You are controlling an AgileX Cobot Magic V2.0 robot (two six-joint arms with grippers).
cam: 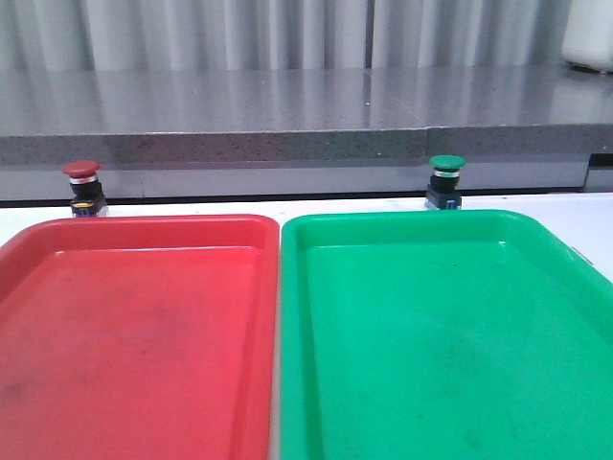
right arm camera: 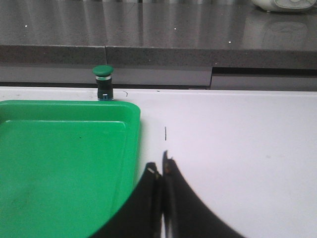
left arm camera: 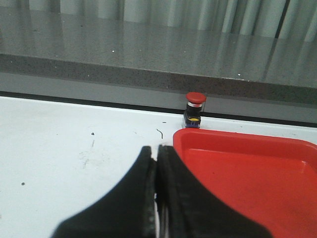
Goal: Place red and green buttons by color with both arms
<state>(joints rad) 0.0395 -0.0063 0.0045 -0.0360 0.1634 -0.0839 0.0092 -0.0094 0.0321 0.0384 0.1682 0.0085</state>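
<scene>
Buttons (cam: 81, 187) (cam: 445, 180) upright behind matching trays (cam: 144, 230) (cam: 412, 225)

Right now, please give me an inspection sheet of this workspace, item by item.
Surface: white table, small dark marks.
Job's things: red button upright behind red tray; green button upright behind green tray; both trays hold nothing.
Clutter: nothing seen.
Grippers: left gripper shut, holding nothing; right gripper shut, holding nothing.
Cables: nothing seen.
Surroundings: grey stone ledge, corrugated wall, white object far right.
</scene>
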